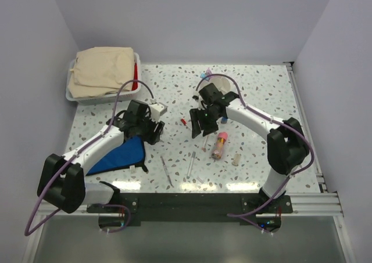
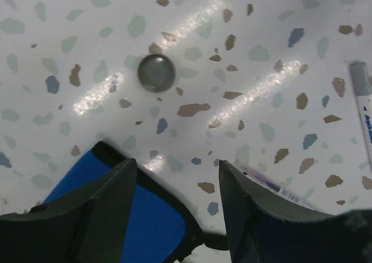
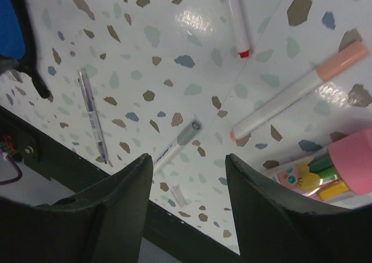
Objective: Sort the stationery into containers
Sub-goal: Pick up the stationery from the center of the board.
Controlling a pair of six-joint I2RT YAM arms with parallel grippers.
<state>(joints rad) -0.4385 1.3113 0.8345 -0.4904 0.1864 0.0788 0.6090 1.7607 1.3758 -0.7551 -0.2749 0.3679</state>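
Stationery lies loose on the speckled table. My right gripper hangs open above a grey-capped pen, with nothing between its fingers. Around it are a purple pen, a red-tipped pen, a pink marker and a pink tube. A beige eraser lies right of the tube. My left gripper is open over bare table beside the blue pouch; a pen shows past its right finger. The white bin sits back left.
A folded beige cloth fills the bin. The blue pouch lies under the left arm. A round grey disc and another pen lie ahead of the left gripper. More small items sit at the back.
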